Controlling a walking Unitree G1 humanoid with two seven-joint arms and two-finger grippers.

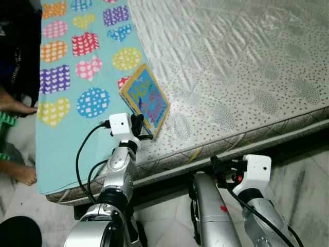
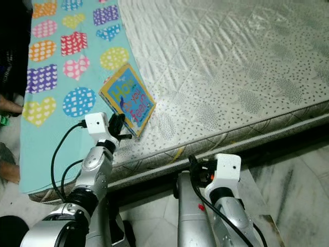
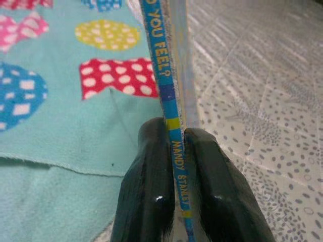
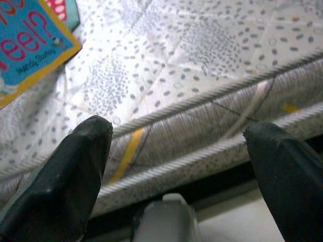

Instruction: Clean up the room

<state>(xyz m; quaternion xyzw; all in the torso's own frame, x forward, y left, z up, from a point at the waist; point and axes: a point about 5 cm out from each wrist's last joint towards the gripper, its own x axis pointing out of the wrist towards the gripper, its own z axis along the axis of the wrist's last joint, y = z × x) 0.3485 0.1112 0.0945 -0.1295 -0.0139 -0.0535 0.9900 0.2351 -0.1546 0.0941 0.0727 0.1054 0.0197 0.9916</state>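
A blue picture book with a yellow border (image 1: 146, 99) lies tilted near the front edge of the bare mattress (image 1: 247, 67), partly over a turquoise blanket (image 1: 77, 72) printed with hearts and patterned shapes. My left gripper (image 1: 140, 126) is shut on the book's near corner; in the left wrist view both black fingers (image 3: 151, 181) pinch its spine (image 3: 171, 136). My right gripper (image 1: 218, 167) hangs open just in front of the mattress edge, its fingers (image 4: 65, 176) wide apart with nothing between them.
A person's bare feet (image 1: 15, 172) and a green object (image 1: 7, 121) are on the floor at the left. The mattress side (image 1: 247, 136) and dark bed base run across in front of me. Pale tiled floor (image 1: 303, 175) lies at the lower right.
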